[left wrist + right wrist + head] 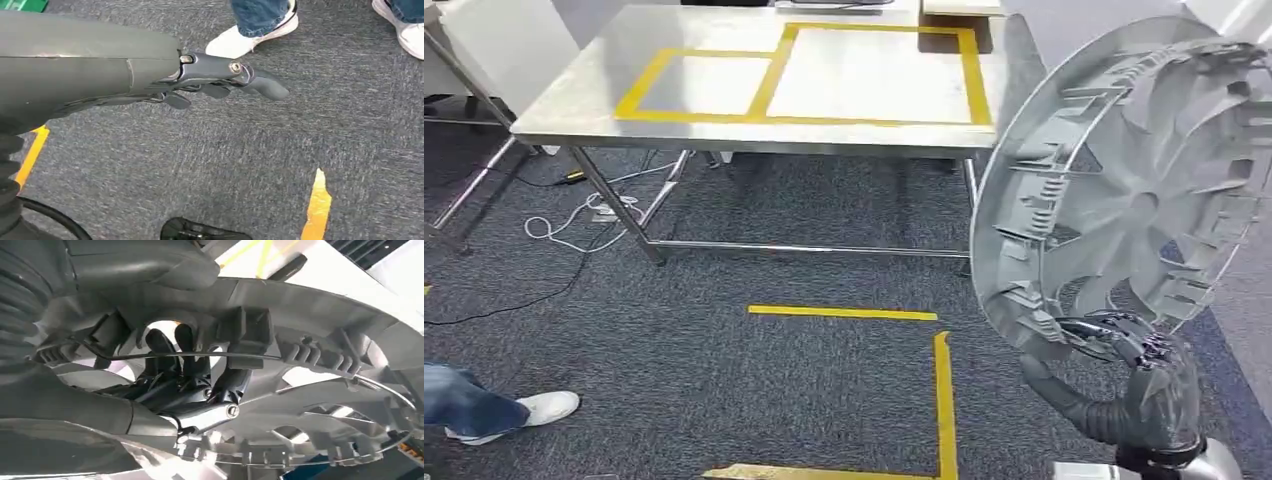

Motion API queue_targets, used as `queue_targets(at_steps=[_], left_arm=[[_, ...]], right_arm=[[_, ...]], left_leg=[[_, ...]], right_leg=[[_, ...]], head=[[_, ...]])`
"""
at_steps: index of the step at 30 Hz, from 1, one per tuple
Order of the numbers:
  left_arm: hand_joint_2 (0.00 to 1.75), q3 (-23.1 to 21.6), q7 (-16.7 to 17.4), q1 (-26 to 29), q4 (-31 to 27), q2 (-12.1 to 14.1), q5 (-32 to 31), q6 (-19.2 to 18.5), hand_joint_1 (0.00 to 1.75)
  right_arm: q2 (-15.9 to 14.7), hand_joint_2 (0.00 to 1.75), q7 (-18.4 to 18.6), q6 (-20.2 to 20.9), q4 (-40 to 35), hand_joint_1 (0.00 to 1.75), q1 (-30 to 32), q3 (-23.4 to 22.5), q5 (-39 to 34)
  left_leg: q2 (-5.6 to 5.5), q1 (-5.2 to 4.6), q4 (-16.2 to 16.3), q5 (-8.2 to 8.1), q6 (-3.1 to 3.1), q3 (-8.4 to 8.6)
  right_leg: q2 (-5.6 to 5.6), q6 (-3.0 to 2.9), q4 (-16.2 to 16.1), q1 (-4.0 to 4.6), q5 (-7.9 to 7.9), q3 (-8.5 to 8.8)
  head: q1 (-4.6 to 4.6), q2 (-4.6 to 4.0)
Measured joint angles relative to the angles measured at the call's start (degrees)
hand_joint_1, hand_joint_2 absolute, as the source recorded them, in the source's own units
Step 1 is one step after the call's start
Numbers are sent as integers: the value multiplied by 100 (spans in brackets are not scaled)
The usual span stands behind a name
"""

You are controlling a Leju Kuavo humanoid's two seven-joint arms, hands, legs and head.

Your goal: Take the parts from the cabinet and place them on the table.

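A large grey fan-wheel part (1124, 190) is gripped at its lower rim by the right hand (1139, 385), fingers (172, 347) hooked thru a rim opening; the part is held upright in the air, to the right of & nearer than the steel bench (754, 130), not touching it. Yellow tape rectangles (874, 75) are marked on the bench top. The left hand (220, 80) is seen over grey carpet (250, 165), fingers extended, nothing held. A person's white shoe (524, 412) is seen at lower left, on the floor.
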Motion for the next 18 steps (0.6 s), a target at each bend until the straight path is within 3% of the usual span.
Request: queue_targets(at_steps=[3,5,8,9,10,11,13,14,15,18], left_arm=[[175,2,-2,1,4,2,-4,-2,0],[175,2,-7,-4,7,24,-4,-2,0],[175,2,-7,2,13,26,-13,-4,0],[175,2,-7,8,17,24,-13,-13,0],[175,4,-7,10,22,26,-13,-15,0],[175,4,-7,7,22,28,-13,-15,0],[175,2,-7,2,22,39,-13,-15,0],[175,4,-7,5,22,39,-13,-15,0],[175,4,-7,-5,24,39,-13,-15,0],[175,4,-7,11,26,39,-13,-15,0]], right_arm=[[0,175,2,4,2,175,24,-22,7],[0,175,2,4,2,175,21,-24,7],[0,175,2,7,2,175,24,-24,7],[0,175,2,7,2,175,24,-24,7],[0,175,4,7,2,175,25,-24,7],[2,175,4,7,2,175,26,-24,7],[0,175,4,7,2,175,27,-24,7],[0,175,4,7,2,175,26,-24,4],[0,175,2,7,2,175,21,-24,6],[0,175,2,7,2,175,22,-24,11]], left_leg=[[2,19,-23,29,-74,-6],[12,32,169,-148,-160,-66],[17,74,1452,-778,-235,-631],[17,81,1748,-846,-246,-763],[18,91,1750,-757,-250,-766],[18,98,1488,-541,-245,-648],[22,100,500,-6,-209,-196],[26,96,122,54,-179,-18],[26,72,11,8,-164,29],[25,52,22,-23,-84,-11]], right_leg=[[7,-72,29,20,15,-31],[-17,-140,-21,-25,43,7],[-41,-183,-15,-23,29,11],[-41,-183,-13,-23,27,13],[-39,-186,-12,-23,22,24],[-34,-184,-11,-23,16,38],[-28,-161,-11,-24,-10,88],[-31,-140,-15,-25,-24,98],[-20,-109,22,18,-42,76],[-30,-14,-30,-2,-24,72]], head=[[-7,0],[-29,0],[-36,0],[-40,0],[-36,0],[-38,0],[-40,2],[-36,0],[-36,0],[-27,0]])
